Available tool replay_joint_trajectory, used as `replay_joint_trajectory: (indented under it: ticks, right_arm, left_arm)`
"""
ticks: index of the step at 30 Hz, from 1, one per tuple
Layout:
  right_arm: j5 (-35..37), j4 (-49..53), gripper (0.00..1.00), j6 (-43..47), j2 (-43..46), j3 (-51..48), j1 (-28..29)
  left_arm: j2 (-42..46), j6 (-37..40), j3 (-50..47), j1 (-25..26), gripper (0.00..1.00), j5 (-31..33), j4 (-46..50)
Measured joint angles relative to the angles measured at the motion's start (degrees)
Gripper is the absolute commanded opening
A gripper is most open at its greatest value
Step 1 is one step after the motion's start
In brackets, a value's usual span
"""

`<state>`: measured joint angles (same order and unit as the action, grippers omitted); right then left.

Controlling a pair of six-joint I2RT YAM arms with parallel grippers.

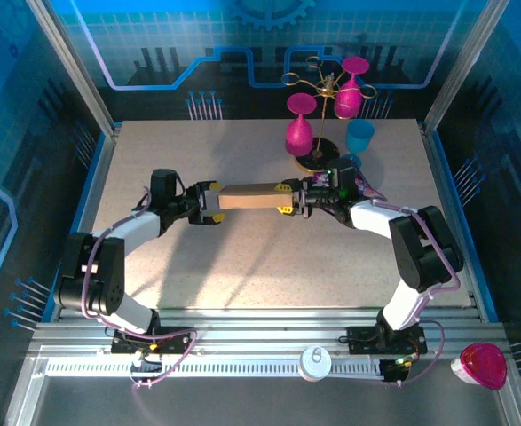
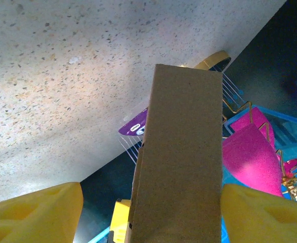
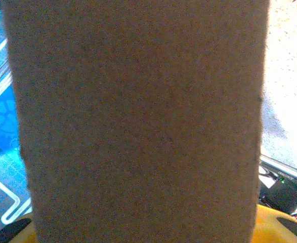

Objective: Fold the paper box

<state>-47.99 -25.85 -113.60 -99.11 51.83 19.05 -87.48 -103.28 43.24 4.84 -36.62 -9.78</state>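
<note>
The paper box [image 1: 249,196], a long brown cardboard carton, hangs level above the table between my two grippers. My left gripper [image 1: 209,202] straddles its left end. In the left wrist view the box [image 2: 181,162] runs up the middle. The right yellow finger [image 2: 262,215] lies against it, while the left finger [image 2: 32,212] stands well clear, so the jaws are open. My right gripper [image 1: 287,198] is clamped on the box's right end. In the right wrist view the brown face of the box [image 3: 138,121] sits close to the lens, with a yellow finger [image 3: 277,230] at its lower edge.
A gold stand with magenta goblets [image 1: 318,133] and a blue cup [image 1: 360,136] stand at the back right. A purple packet [image 1: 359,185] lies beside the right wrist. The speckled table [image 1: 207,275] stretches in front. A white disc [image 1: 315,362] and a magenta object [image 1: 482,366] rest on the near rail.
</note>
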Motion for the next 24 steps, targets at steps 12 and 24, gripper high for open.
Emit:
replay_joint_trajectory:
  ticks: [12, 24]
  right_arm:
    - [-0.7, -0.4, 0.24, 0.0, 0.0, -0.5, 0.8]
    - [-0.5, -2.3, 0.23, -2.4, -1.1, -0.6, 1.7]
  left_arm:
    - [4.3, -3.9, -1.0, -0.3, 0.74, 0.4, 5.3]
    - [2.3, -7.8, -1.0, 3.9, 0.71, 0.9, 0.7]
